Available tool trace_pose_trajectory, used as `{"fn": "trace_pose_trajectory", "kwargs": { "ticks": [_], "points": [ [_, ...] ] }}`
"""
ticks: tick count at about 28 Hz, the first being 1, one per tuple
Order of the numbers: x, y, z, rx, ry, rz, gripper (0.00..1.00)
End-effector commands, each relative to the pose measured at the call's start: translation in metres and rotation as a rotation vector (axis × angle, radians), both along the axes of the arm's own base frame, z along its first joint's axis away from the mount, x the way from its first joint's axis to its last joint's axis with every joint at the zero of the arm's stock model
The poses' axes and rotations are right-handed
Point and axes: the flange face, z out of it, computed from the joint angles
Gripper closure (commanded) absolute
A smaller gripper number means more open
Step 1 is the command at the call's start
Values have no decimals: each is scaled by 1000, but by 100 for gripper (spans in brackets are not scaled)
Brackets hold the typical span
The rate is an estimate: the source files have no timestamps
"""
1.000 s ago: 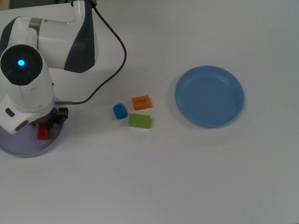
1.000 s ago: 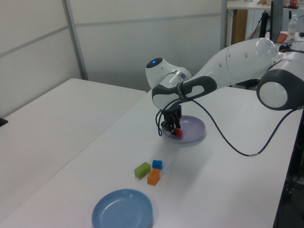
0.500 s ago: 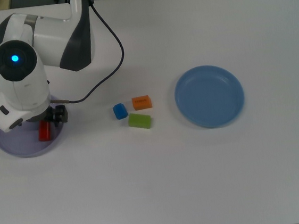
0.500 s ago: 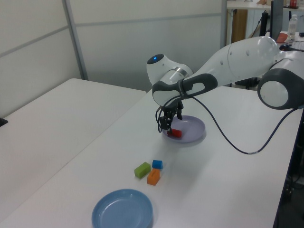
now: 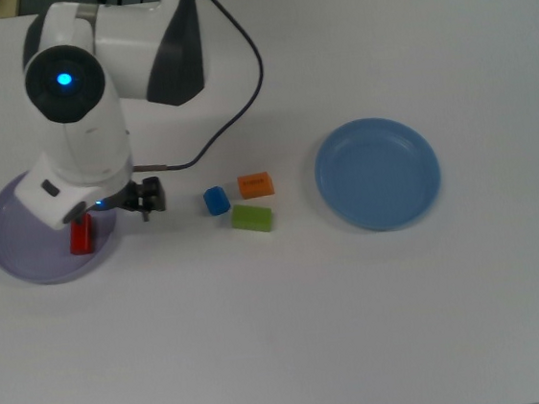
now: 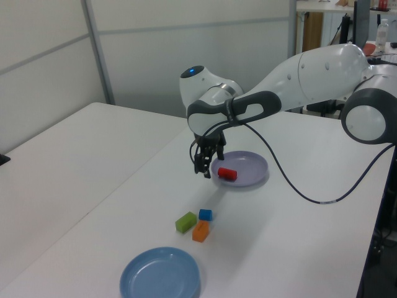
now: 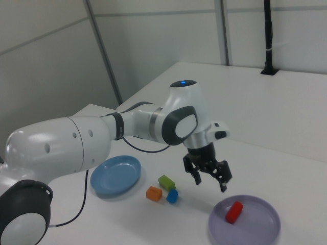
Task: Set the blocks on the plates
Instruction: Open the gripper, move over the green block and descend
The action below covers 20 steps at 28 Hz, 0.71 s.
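You have the red cylinder [image 7: 234, 212] lying on its side inside the lavender plate [image 7: 265, 230], resting on the dish floor and clear of the rim; in the top view it sits toward the plate's right half; the light blue plate [image 5: 377, 173] lies flat and holds nothing, well apart from the lavender one; between the two plates you see three blocks clustered on the white table; the blue cube [image 5: 215, 201] is just beside the orange rectangular block [image 5: 256, 185], and the green rectangular block [image 5: 252, 218] lies just below them in the top view, slightly angled
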Motion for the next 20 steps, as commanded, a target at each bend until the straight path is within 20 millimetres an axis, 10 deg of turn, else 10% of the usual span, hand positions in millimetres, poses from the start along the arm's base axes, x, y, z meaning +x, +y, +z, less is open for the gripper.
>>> {"fn": "trace_pose_trajectory", "kwargs": {
  "ticks": [1, 20],
  "points": [
    [-4, 34, 8, 35, 14, 38, 0],
    [-23, 119, -7, 15, 190, 123, 0]
  ]
}}
